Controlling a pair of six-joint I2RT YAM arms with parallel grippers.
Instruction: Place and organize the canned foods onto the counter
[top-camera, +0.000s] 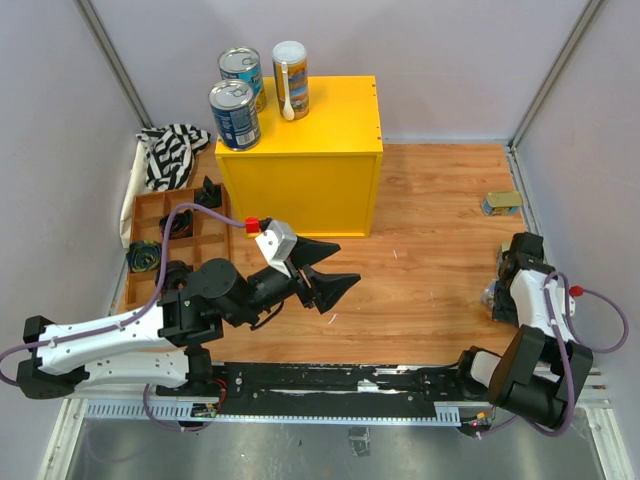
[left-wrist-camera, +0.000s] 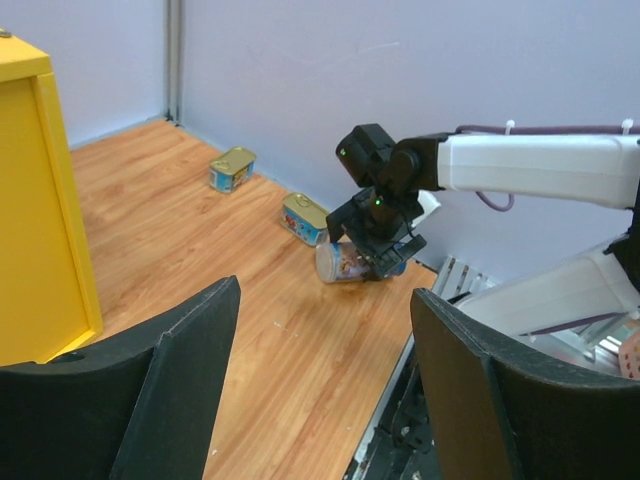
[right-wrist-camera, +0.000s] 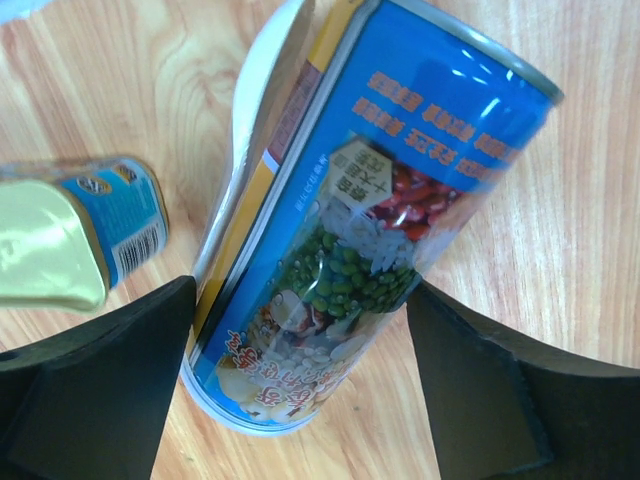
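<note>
the slim blue-and-yellow metal can (right-wrist-camera: 350, 230), lying sideways, is straddled by right fingers (right-wrist-camera: 100, 390) for lifting; clamping cannot be told. left fingers (left-wrist-camera: 150, 390) are held apart.

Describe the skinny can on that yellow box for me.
Find the big yellow counter near the back wall; three cans stand on top. The slim can is rightmost: taller and narrower than the two wide blue cans, and white-lidded.

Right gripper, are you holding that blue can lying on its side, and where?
The right gripper straddles the middle of the slim can, a finger on each side, but whether it squeezes it yet cannot be told. The left gripper holds nothing.
</note>
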